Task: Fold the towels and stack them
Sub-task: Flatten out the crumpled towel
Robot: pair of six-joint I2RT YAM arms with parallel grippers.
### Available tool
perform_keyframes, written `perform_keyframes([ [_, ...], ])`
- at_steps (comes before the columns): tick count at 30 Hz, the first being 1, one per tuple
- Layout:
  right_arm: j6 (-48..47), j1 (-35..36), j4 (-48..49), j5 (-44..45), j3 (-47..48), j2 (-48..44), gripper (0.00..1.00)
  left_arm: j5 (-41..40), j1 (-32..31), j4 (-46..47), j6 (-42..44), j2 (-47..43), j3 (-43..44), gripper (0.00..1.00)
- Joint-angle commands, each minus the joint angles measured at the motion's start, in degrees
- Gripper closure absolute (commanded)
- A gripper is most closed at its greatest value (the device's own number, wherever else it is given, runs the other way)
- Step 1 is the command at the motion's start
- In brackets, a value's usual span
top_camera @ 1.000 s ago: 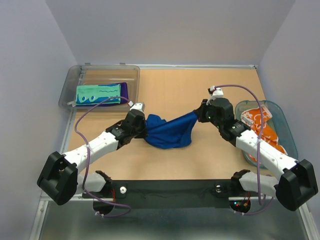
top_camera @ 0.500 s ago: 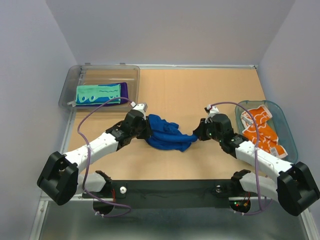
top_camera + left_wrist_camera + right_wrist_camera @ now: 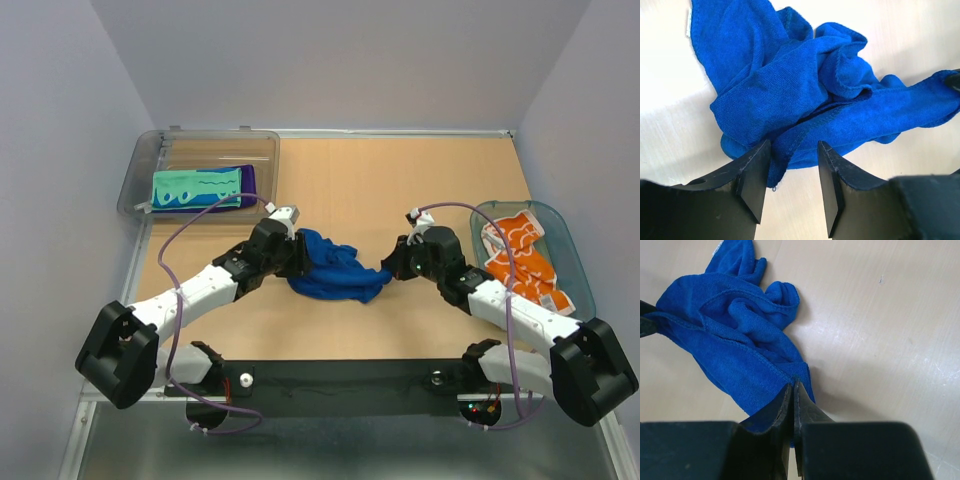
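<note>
The blue towel (image 3: 333, 268) lies crumpled on the worktop (image 3: 400, 180). At its right end a hem is pinched by the closed right end effector (image 3: 792, 387), so that it can be drawn flat. At its left end the left end effector (image 3: 792, 146) stands half parted (cloth lies between the jaws, seemingly ungripped).

We see bright even light, soft shadow beside the crumpled royal blue towel (image 3: 735, 340), washed-out glare on the pale wooden tabletop (image 3: 670, 100)
</note>
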Motion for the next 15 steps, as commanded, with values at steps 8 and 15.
perform_keyframes([
  [8, -0.2, -0.3, 3.3, -0.6, 0.5, -0.3, 0.91, -3.7, -0.6, -4.4, 1.5, 0.9, 1.2, 0.47],
  [15, -0.1, -0.3, 3.4, -0.5, 0.8, 0.0, 0.91, -6.2, -0.8, -4.6, 1.5, 1.0, 0.8, 0.56],
])
